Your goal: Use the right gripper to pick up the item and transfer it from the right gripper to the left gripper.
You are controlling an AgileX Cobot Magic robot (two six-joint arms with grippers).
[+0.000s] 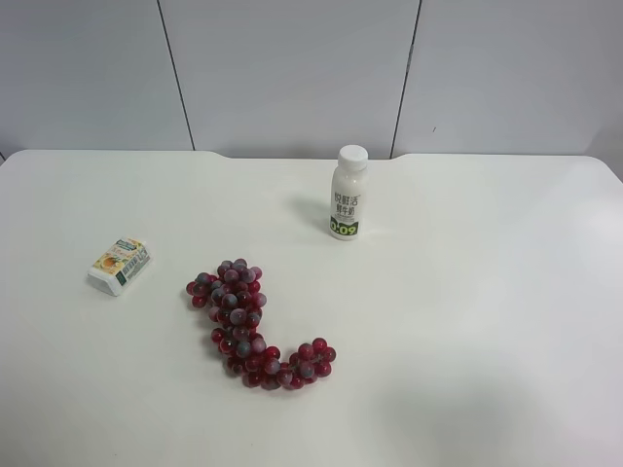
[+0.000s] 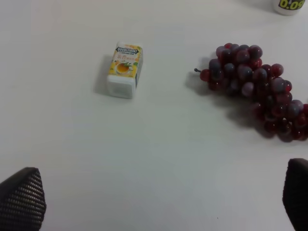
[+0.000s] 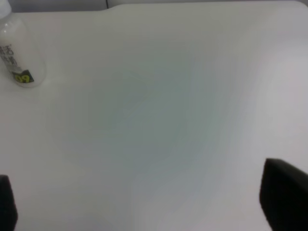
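Observation:
The item, a small cream-white carton [image 1: 119, 265] with orange fruit print and a green label, lies flat on the white table [image 1: 467, 321] at the exterior high view's left. It also shows in the left wrist view [image 2: 124, 69], well ahead of the left gripper [image 2: 159, 202]. That gripper's black fingertips [image 2: 21, 199] stand wide apart and hold nothing. The right gripper [image 3: 149, 204] is also open and empty, its fingertips [image 3: 284, 199] at the frame's edges over bare table. Neither arm shows in the exterior high view.
A red grape bunch [image 1: 250, 326] lies mid-table and shows in the left wrist view [image 2: 255, 86] beside the carton. A white milk bottle [image 1: 348, 193] stands upright behind it and shows in the right wrist view [image 3: 17, 57]. A grey panelled wall [image 1: 292, 68] backs the table.

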